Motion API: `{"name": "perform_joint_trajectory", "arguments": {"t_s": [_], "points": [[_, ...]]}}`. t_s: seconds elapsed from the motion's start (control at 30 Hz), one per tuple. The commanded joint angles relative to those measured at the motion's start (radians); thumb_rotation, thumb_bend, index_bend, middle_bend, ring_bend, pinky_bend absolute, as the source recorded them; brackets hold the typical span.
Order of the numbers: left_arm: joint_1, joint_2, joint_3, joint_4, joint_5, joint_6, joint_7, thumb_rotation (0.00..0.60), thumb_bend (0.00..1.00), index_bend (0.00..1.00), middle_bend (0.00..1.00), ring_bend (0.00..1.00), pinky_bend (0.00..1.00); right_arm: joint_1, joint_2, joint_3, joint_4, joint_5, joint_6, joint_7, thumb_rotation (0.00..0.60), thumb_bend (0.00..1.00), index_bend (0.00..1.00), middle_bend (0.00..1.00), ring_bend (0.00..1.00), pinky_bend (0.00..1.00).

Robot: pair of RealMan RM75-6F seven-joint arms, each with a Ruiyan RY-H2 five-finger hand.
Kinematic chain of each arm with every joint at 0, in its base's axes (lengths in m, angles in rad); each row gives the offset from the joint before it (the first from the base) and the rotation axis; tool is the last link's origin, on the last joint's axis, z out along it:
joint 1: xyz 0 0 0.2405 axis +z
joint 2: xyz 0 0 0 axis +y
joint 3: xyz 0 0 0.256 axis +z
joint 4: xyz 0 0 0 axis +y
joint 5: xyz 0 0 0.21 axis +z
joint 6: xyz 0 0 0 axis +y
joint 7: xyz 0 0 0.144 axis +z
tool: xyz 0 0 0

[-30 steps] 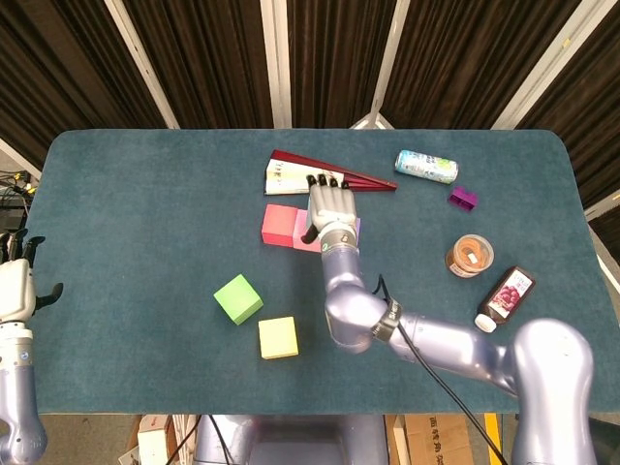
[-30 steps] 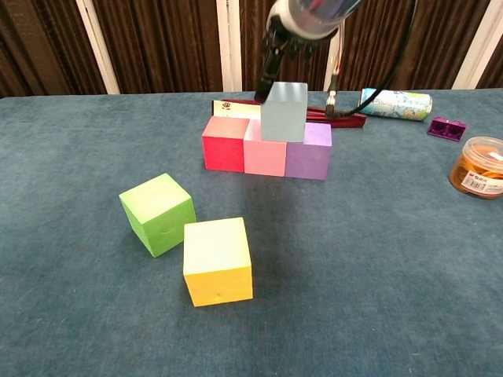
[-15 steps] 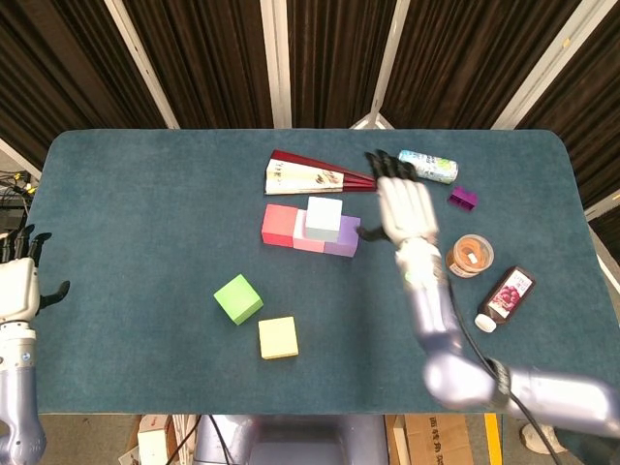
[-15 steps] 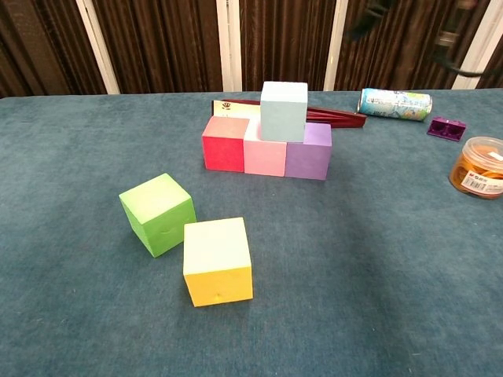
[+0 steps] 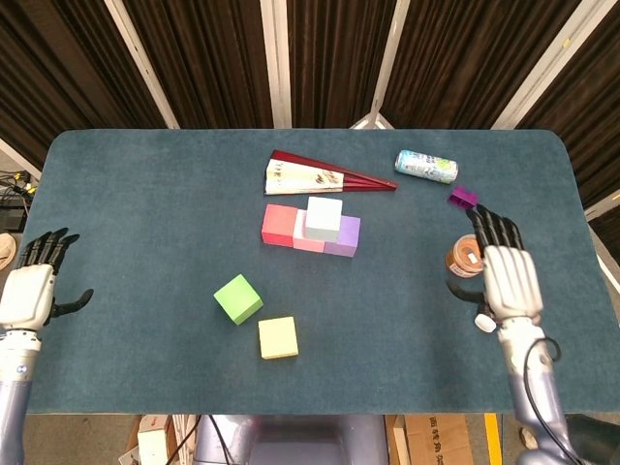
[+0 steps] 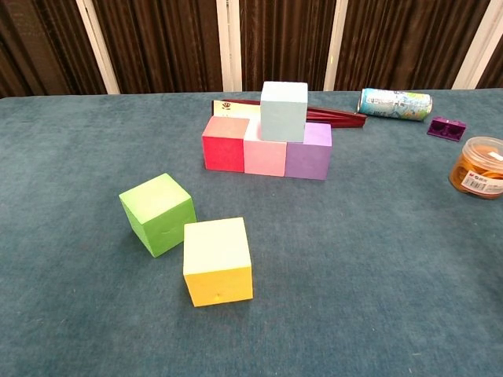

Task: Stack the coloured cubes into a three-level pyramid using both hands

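Four cubes now make up the unfinished pyramid near the far middle of the desk point(image 5: 145, 194): a red cube point(image 6: 225, 143), a pink cube point(image 6: 265, 153) and a purple cube point(image 6: 308, 153) touching in a row, with the pale blue cube point(image 6: 283, 111) sitting on top, straddling the pink and purple ones. A second ago the right hand point(image 5: 508, 273) was over that blue cube; now it has pulled right back to the near right edge, fingers spread and holding nothing, hovering by the orange-lidded jar point(image 5: 466, 256) and the dark sauce bottle point(image 5: 482, 320) it partly hides. So the release looks clean — the blue cube stands square and has not shifted. The left hand point(image 5: 34, 289) has edged a little further in at the near left edge, also open and empty. Two cubes remain loose on the near side, the green cube point(image 6: 157, 214) and the yellow cube point(image 6: 218, 261), close together but not touching. By my reckoning the second level needs one more, over red and pink, then a cap — and the green one lies on the left hand's side. The folded fan point(image 5: 320, 176), the drinks can point(image 5: 426, 167) and a small purple block point(image 5: 463, 198) sit behind, out of the way.
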Motion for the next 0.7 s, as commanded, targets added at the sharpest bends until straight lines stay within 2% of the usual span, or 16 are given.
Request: {"name": "perform_joint_trajectory", "arguments": {"t_s": [0.03,0.23,0.53,0.7], "points": [[-0.036,0.056,0.003,-0.047,0.029,-0.057,-0.017,0.6,0.3,0.12,0.04,0.0,0.0,-0.151,-0.049,-0.146,0.11,-0.164,0.108,0.126,0.6,0.21,0.0,0.0,0.0,0.0],[-0.129,0.115,-0.015,-0.072,0.055,-0.168,0.043,0.6,0.29,0.11,0.04,0.0,0.0,-0.228,-0.101,-0.183,0.156,-0.21,0.179,0.146,0.6,0.21,0.0,0.0,0.0,0.0],[-0.283,0.136,-0.011,-0.044,0.143,-0.354,0.038,0.6,0.26,0.1,0.05,0.0,0.0,-0.275,-0.164,-0.168,0.288,-0.272,0.239,0.164,0.6,0.21,0.0,0.0,0.0,0.0],[-0.361,0.135,-0.008,-0.045,0.159,-0.45,0.045,0.6,0.26,0.1,0.06,0.0,0.0,-0.28,-0.169,-0.153,0.301,-0.257,0.217,0.168,0.6,0.21,0.0,0.0,0.0,0.0]]}}
